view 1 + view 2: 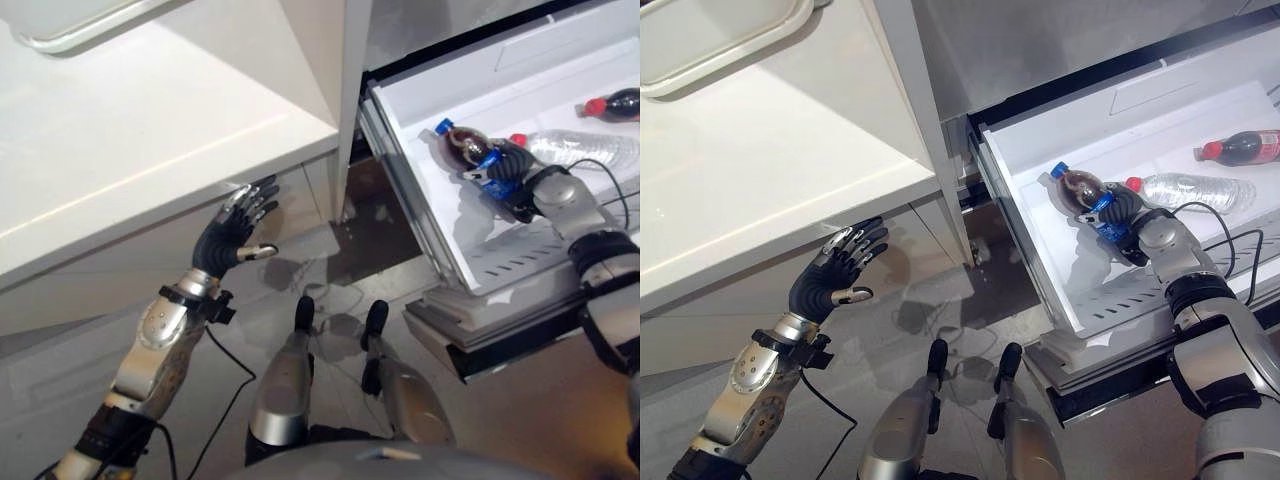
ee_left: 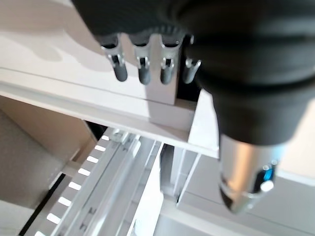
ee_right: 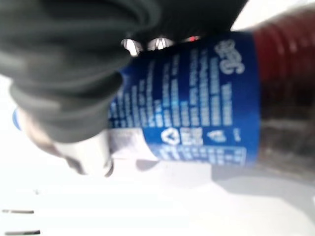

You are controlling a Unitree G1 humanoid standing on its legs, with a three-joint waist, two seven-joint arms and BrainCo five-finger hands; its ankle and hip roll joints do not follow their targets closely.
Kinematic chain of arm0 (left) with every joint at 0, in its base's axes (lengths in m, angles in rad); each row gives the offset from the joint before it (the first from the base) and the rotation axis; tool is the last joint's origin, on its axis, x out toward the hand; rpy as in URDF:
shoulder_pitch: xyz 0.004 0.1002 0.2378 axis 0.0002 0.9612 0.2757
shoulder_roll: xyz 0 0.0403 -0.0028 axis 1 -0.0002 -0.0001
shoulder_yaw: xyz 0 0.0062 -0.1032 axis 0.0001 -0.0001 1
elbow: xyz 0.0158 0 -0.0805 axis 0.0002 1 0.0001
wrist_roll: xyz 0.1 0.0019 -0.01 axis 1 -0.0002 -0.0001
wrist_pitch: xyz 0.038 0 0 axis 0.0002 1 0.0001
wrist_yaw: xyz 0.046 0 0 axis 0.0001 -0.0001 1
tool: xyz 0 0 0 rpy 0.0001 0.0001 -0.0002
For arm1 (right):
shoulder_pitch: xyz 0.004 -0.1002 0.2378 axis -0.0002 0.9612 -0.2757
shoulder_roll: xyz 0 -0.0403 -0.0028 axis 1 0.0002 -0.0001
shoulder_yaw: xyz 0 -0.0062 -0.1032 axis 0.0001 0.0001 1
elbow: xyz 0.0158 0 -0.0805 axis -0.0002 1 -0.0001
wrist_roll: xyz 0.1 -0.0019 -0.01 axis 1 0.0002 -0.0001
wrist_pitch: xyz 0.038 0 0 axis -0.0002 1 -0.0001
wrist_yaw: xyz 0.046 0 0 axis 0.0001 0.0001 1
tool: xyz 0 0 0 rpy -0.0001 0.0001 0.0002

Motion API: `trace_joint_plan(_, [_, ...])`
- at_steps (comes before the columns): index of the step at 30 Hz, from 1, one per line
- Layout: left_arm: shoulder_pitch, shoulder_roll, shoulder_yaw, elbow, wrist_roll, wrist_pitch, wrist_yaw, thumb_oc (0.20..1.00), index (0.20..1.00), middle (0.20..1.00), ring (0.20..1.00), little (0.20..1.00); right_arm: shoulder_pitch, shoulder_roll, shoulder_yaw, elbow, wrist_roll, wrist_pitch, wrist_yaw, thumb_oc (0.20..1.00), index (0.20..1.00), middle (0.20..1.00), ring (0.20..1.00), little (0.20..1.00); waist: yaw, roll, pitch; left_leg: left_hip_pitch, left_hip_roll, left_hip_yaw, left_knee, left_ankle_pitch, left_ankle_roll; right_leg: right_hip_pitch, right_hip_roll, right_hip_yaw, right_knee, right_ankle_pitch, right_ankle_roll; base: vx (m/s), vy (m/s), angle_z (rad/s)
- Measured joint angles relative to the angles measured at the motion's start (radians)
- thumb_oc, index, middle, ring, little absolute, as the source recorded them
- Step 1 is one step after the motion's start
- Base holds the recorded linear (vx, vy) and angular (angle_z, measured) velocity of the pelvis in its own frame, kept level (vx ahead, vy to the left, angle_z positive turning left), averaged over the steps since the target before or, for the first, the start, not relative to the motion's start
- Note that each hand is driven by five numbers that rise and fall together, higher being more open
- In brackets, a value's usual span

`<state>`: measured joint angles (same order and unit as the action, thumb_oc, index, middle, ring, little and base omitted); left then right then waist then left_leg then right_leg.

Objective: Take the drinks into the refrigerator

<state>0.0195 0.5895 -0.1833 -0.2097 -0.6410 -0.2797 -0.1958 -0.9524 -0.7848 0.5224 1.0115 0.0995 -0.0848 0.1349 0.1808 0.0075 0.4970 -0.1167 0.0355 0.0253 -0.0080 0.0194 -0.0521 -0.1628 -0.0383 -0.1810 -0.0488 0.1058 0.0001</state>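
1. A white tray point(image 1: 80, 35) sits on the white counter point(image 1: 130, 150) at the far left, its rim showing at the upper corner.
2. The left hand point(image 1: 225, 240) hovers just below the counter's front edge, palm toward the cabinet, fingers straight and spread wide, thumb out to the side, holding nothing. In the left wrist view its fingers point(image 2: 142, 66) hang loose in front of the counter's edge.
3. To the right of the counter's end panel the white fridge drawer point(image 1: 1040, 250) stands pulled out, its floor bare near the front wall.
4. A cola bottle point(image 1: 1080, 187) with a blue cap and blue label lies on its side in the drawer, cap pointing toward the drawer's left wall.
5. The right hand point(image 1: 1123, 212) has its fingers and thumb curled round the cola bottle at the label; the right wrist view shows the label point(image 3: 197, 113) pressed close under the hand.
6. Just beyond it lies a clear bottle point(image 1: 1195, 188) with a red cap, also on its side.
7. Farthest right, toward the drawer's back, a dark bottle point(image 1: 1245, 147) with a red cap and red label lies on its side, apart from the clear one.
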Motion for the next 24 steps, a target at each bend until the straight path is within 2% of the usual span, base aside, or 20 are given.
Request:
trace_joint_plan(10, [-0.004,-0.004,0.007,0.0,0.0,0.0,0.005,1.0,1.0,1.0,1.0,1.0,-0.009,0.009,0.0,-0.011,0.0,0.003,0.001,1.0,1.0,1.0,1.0,1.0,-0.003,-0.001,0.0,0.003,0.001,0.002,0.0,0.001,0.0,-0.001,0.001,0.004,0.007,0.0,0.0,0.0,0.0,0.0])
trace_joint_plan(16, [-0.006,-0.004,0.011,0.0,0.001,0.008,0.018,1.0,1.0,1.0,1.0,1.0,0.037,0.02,-0.009,-0.185,0.0,0.004,-0.016,1.0,1.0,1.0,1.0,1.0,-0.025,-0.006,0.002,0.023,0.002,0.003,0.0,0.001,0.0,0.017,0.002,0.006,0.008,0.0,0.0,0.01,0.001,0.0])
trace_joint_plan(18, [-0.005,-0.003,0.008,0.001,0.011,0.018,0.018,1.0,1.0,1.0,1.0,1.0,0.134,0.02,-0.1,-0.392,-0.013,0.004,-0.042,1.0,1.0,1.0,1.0,1.0,-0.024,-0.008,0.003,0.041,0.003,0.002,-0.002,0.001,0.0,0.034,0.003,0.006,0.008,0.0,0.0,0.05,0.002,0.03])
trace_joint_plan(20, [0.002,0.002,0.008,0.003,0.032,0.03,0.016,1.0,1.0,1.0,1.0,1.0,0.212,0.029,-0.175,-0.52,-0.033,-0.032,-0.066,1.0,1.0,1.0,1.0,1.0,-0.025,-0.01,0.003,0.063,0.004,0.0,-0.007,0.001,0.0,0.057,0.003,0.006,0.008,0.0,0.0,0.05,0.002,0.09])
trace_joint_plan(22, [0.004,0.005,0.009,-0.001,0.039,0.023,0.013,1.0,1.0,1.0,1.0,1.0,0.28,0.028,-0.227,-0.564,-0.051,-0.048,-0.09,1.0,1.0,1.0,1.0,1.0,-0.024,-0.019,-0.001,0.083,0.001,-0.001,-0.012,0.001,0.001,0.076,0.0,0.006,0.009,-0.006,0.006,0.06,0.0,0.09])
trace_joint_plan(24, [-0.004,0.022,0.017,-0.005,0.039,0.014,0.006,1.0,1.0,1.0,1.0,1.0,0.398,0.023,-0.342,-0.659,-0.058,-0.051,-0.112,1.0,1.0,1.0,1.0,1.0,-0.027,-0.03,-0.005,0.097,-0.005,-0.006,-0.016,0.001,0.003,0.09,-0.006,0.007,0.016,-0.021,0.008,0.07,0.01,0.1])
